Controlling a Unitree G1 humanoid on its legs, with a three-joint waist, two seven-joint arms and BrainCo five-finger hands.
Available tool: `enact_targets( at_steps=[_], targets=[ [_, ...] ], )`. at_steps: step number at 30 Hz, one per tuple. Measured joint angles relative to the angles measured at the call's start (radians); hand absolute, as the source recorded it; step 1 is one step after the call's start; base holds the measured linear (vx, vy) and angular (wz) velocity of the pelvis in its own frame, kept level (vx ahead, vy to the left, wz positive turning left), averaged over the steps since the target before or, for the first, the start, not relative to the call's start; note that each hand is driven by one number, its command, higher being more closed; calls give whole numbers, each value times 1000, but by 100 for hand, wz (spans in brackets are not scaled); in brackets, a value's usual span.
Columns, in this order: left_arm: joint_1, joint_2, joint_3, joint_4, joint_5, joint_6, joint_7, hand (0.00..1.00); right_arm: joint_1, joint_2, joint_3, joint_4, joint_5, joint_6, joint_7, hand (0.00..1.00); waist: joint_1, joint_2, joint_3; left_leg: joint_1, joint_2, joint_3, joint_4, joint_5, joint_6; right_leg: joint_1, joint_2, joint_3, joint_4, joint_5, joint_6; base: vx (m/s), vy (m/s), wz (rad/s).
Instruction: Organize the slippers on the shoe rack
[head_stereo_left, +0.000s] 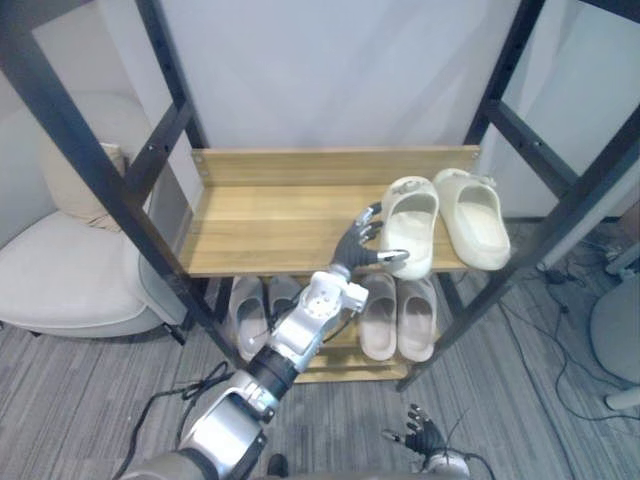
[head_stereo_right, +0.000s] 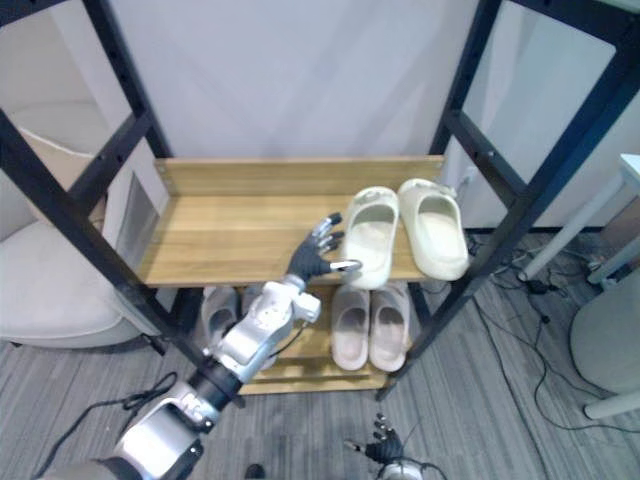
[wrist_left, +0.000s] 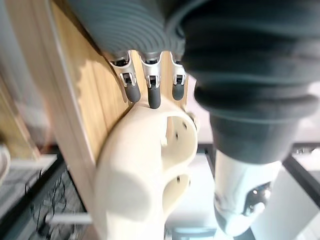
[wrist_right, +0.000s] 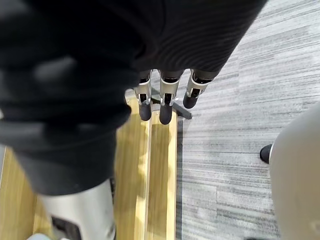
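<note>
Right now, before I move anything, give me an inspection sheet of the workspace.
Surface: light wooden upper shelf of the black metal-framed rack, left half bare.
Job's things: two cream foam slippers side by side at its right end; beige pair and grey pair on the lower shelf.
Clutter: nothing seen.
Robot hands: left robot hand open, fingertips against the left cream slipper; right robot hand open, low, empty.
Cables: dark leads on floor right of rack.
Surroundings: white cushioned chair left, grey carpet.

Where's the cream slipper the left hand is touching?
In the eye views the cream slipper lies on the right half of the upper shelf, at its front edge, between the left hand and the second cream slipper to its right.
</note>
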Motion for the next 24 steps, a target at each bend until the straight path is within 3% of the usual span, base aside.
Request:
enact_targets(
  at_steps=[12,20,24],
  targets=[
    [-18,-17,7,29,-37,-19,54,0,7,0,-11,-9,2,0,-4,0,0,0,0,1,12,18,0,-4,-7,-10,11,14,7,1,-1,1,-9,-3],
    [-38,-15,8,44,-36,2,57,0,36,0,-9,-51,3,-1,-3,0,3,1,-1,2,6,21,1,-4,-6,-18,1,21,27,-5,6,-7,6,-2],
    [-27,23,9,-48,-35,28,29,0,37,0,-9,-53,3,-1,-1,0,4,2,0,1,-1,14,1,-3,-5,-16,-5,14,38,-15,10,9,5,5]
  ],
)
